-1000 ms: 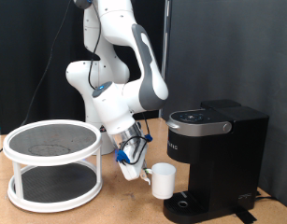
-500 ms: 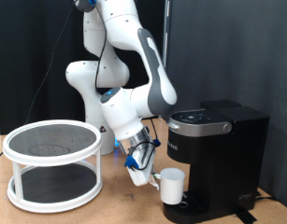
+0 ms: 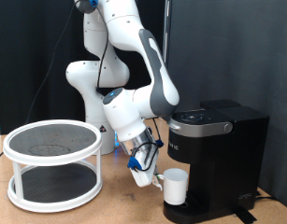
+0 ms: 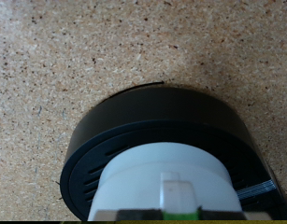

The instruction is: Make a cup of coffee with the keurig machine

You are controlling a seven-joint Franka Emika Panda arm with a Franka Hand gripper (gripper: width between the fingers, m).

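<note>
Cork tabletop (image 4: 68, 75): the cup (image 3: 174, 186) is gripped by the gripper (image 3: 154, 177) just over the keurig machine's (image 3: 218, 149) drip tray (image 4: 96, 149).
Released off-centre of the tray below the fingers, it could tip.

Cup (image 3: 175, 186) smooth matt white; keurig machine (image 3: 215, 157) glossy black plastic; table (image 4: 78, 65) speckled cork-like.
</note>
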